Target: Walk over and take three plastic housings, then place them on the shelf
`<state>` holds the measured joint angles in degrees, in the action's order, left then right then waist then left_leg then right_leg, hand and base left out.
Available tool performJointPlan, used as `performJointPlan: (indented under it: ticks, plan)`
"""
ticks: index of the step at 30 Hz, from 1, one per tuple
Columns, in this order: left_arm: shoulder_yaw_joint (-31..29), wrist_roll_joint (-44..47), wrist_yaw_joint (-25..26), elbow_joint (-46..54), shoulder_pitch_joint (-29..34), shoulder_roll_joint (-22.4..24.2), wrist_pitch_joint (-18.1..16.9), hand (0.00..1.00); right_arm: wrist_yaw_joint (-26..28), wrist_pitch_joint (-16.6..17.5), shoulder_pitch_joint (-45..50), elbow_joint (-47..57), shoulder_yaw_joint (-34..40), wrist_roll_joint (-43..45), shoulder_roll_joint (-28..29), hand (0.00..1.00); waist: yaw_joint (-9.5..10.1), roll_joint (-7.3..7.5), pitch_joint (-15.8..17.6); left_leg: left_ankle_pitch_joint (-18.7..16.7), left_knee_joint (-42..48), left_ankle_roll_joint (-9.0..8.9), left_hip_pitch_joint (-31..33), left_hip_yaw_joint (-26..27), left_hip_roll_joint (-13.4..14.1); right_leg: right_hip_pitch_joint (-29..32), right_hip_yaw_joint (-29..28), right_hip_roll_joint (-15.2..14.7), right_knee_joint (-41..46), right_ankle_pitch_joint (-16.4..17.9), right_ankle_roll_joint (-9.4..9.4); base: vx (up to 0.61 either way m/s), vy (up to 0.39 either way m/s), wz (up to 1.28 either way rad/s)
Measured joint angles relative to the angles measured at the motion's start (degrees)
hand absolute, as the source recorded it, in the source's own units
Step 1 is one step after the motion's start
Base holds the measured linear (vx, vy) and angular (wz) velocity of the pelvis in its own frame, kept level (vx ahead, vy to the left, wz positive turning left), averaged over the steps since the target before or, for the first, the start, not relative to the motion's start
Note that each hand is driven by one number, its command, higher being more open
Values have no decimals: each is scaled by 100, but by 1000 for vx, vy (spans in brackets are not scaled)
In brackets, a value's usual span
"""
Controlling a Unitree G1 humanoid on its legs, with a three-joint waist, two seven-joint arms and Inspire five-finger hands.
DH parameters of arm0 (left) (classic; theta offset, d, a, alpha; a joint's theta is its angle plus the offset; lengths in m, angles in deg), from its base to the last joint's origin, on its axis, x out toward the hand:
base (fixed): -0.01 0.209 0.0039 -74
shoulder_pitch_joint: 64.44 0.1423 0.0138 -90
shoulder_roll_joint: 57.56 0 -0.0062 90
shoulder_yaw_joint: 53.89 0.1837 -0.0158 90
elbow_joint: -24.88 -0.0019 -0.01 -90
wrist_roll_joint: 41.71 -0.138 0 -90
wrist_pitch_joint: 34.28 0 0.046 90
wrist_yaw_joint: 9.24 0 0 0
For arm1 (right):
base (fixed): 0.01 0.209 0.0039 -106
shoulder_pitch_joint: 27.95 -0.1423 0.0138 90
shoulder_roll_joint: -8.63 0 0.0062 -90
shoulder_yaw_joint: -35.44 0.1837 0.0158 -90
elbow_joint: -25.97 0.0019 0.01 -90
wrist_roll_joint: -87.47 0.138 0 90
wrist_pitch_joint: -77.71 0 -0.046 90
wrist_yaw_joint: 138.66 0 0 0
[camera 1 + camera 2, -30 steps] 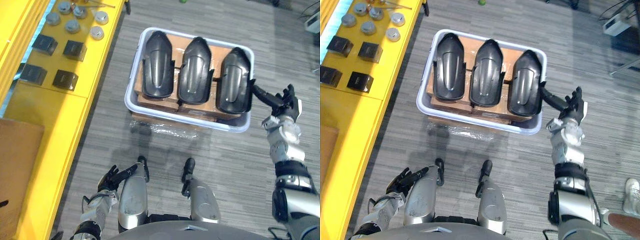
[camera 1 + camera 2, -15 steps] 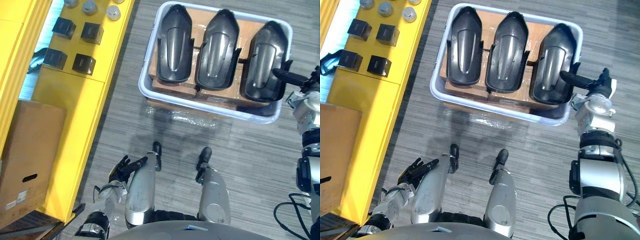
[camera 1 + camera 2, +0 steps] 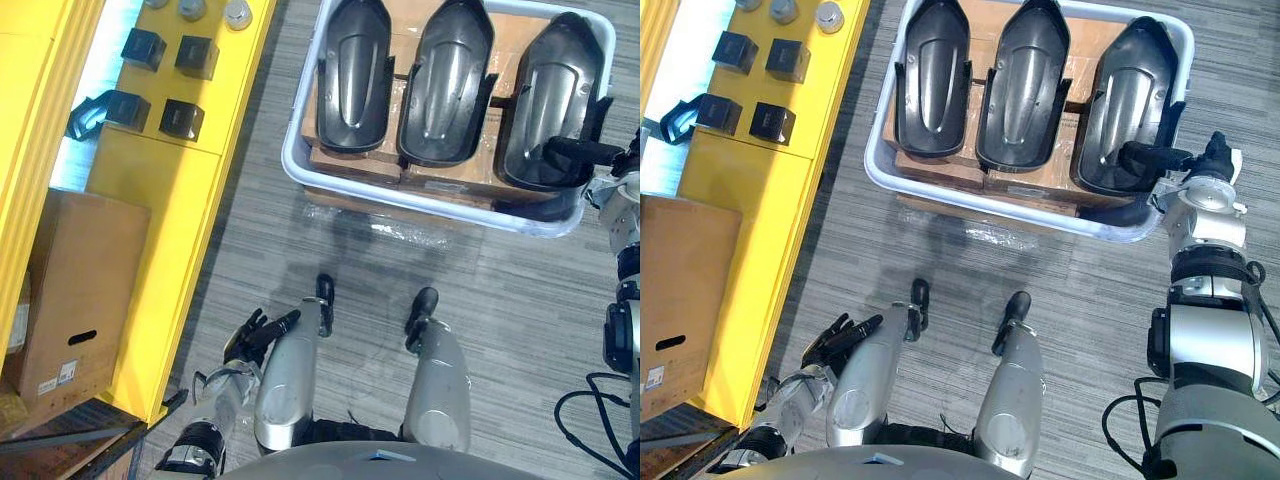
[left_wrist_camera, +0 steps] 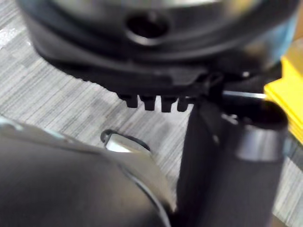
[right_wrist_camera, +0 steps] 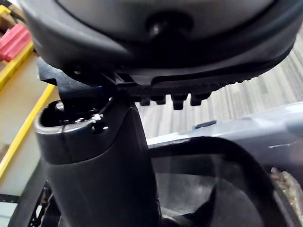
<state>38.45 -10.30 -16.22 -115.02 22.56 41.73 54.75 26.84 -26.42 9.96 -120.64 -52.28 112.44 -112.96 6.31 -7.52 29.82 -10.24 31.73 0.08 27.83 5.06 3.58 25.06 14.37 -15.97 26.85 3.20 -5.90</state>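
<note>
Three plastic housings (image 3: 1025, 85) side by side in pale bin (image 3: 292, 165) (on cardboard boxes (image 3: 940, 170)); right hand (image 3: 1152, 156) spread, thumb over rightmost housing (image 3: 1130, 100) near end; left hand (image 3: 840, 336) relaxed, fingers apart, near left

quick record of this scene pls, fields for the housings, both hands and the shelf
tub: pale, on the floor, cardboard inside
left housing: dark, lying in the tub
middle housing: dark, beside it
right housing: dark, at the tub's right end
right hand: open, thumb stretched over the right housing's near end, no grasp seen
left hand: open, low at the robot's side, holding nothing
shelf: yellow, to the left, with black blocks on it
progress: no housing lifted yet
</note>
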Motion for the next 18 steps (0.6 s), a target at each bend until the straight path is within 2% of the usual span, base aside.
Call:
performJointPlan:
  ticks: [7,11,12,15,18]
  plan:
    - [0,1,-80,43,0,8,-38,100,-22,20,-399,174,-307,-214,-334,100,59,-15,-2,65,2,-46,166,-32,2,242,-1,-31,217,70,53,-18,-13,2]
    - [2,0,-82,38,5,8,-62,100,-41,15,-506,177,-406,-234,-341,100,44,-17,-3,73,5,-55,165,-39,8,251,1,-29,246,80,69,0,0,0]
    - [4,1,-83,39,5,9,-70,100,-47,0,-507,178,-407,-249,-341,0,46,-17,-3,73,5,-55,165,-39,8,252,2,-29,248,82,73,0,0,0]
    - [40,1,-84,41,5,6,-123,100,-81,-115,-529,179,-424,-445,-341,0,65,-17,-4,75,7,-58,165,-44,9,251,6,-29,255,85,77,0,0,0]
    - [70,4,-76,48,5,-1,-135,100,-85,-453,-590,175,-484,-461,-341,0,73,-19,-4,81,3,-61,165,-46,10,251,10,-30,255,85,77,0,0,0]
